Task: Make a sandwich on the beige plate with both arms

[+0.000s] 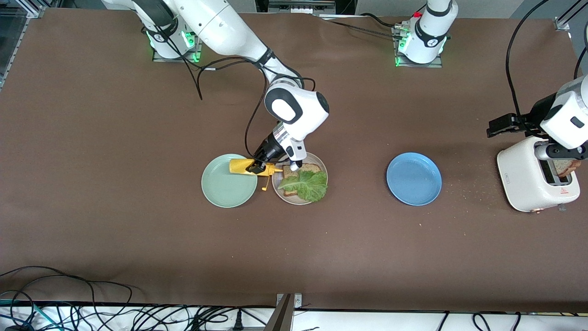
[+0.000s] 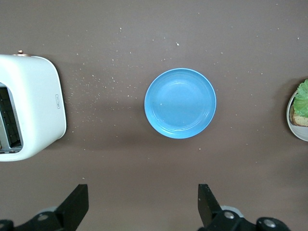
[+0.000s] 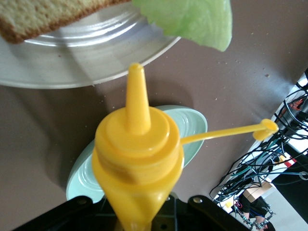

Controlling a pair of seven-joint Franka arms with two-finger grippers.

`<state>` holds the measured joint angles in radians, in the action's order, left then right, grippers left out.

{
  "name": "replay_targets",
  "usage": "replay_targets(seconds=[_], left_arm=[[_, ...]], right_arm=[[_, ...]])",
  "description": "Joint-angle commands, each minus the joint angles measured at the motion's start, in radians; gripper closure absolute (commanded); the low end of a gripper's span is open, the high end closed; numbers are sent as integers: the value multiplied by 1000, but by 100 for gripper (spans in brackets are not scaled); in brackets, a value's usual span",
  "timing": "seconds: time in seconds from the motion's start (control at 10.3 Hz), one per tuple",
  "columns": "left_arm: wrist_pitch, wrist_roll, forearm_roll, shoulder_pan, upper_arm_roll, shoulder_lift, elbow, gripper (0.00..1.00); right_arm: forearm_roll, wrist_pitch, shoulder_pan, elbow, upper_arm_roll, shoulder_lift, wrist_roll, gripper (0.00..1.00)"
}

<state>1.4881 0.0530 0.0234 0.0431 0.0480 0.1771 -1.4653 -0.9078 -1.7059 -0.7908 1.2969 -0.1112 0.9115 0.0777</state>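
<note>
1. Round shallow pale beige plate (image 1: 321, 168) near the table's middle, just beside a round mint green plate (image 1: 220, 188) that lies toward the right arm's end.
2. On the beige plate: 1 square brown wholegrain bread slice (image 1: 294, 171) with a dark crust, and over it a ruffled green lettuce leaf (image 1: 307, 185), its edge reaching the plate's rim on the side nearer the front camera.
3. Right gripper (image 1: 258, 166) of the white right arm, low over the gap between the mint green and beige plates, clamped on a yellow plastic squeeze bottle (image 1: 243, 166) held roughly level.
4. Bottle's pointed nozzle (image 3: 135, 91) aimed at the beige plate's rim, with its yellow cap on a thin strap (image 1: 265, 183) hanging loose beside it.
5. Seen from the right wrist: bread slice (image 3: 45, 18), shiny plate rim (image 3: 91, 57) and lettuce tip (image 3: 197, 21) past the nozzle, mint green plate (image 3: 192, 122) under the bottle.
6. Left gripper (image 1: 558, 151) up over a white 2-slot toaster (image 1: 523, 177) at the left arm's end of the table; black fingers (image 2: 77, 204) spread wide apart, nothing between them.
7. A second brown bread slice (image 1: 569, 166) standing out of the toaster.
8. Round blue plate (image 1: 414, 178) between toaster and beige plate, well apart from both, with pale crumbs (image 2: 103, 84) scattered on the brown table (image 1: 138, 239) toward the toaster.
</note>
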Motion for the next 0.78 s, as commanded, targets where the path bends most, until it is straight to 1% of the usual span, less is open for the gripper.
replay_targets(seconds=[0.0, 0.19, 0.39, 0.48, 0.58, 0.68], left_arm=[[-17, -5, -25, -5, 0, 5, 22, 0], [-17, 16, -25, 0, -3, 8, 22, 0], [-17, 22, -25, 7, -7, 12, 19, 0], [-17, 24, -25, 15, -8, 28, 17, 0], [-22, 24, -25, 23, -11, 54, 17, 0], [-23, 24, -26, 35, -11, 58, 8, 0]], right_arm=[[-19, 32, -10, -41, 15, 17, -6, 100], [7, 40, 8, -74, 21, -2, 5, 100], [108, 45, 73, -126, 19, -46, 66, 100], [169, 46, 117, -128, 21, -89, 74, 100], [260, 43, 195, -128, 15, -142, 82, 100], [352, 42, 275, -128, 10, -193, 140, 100]])
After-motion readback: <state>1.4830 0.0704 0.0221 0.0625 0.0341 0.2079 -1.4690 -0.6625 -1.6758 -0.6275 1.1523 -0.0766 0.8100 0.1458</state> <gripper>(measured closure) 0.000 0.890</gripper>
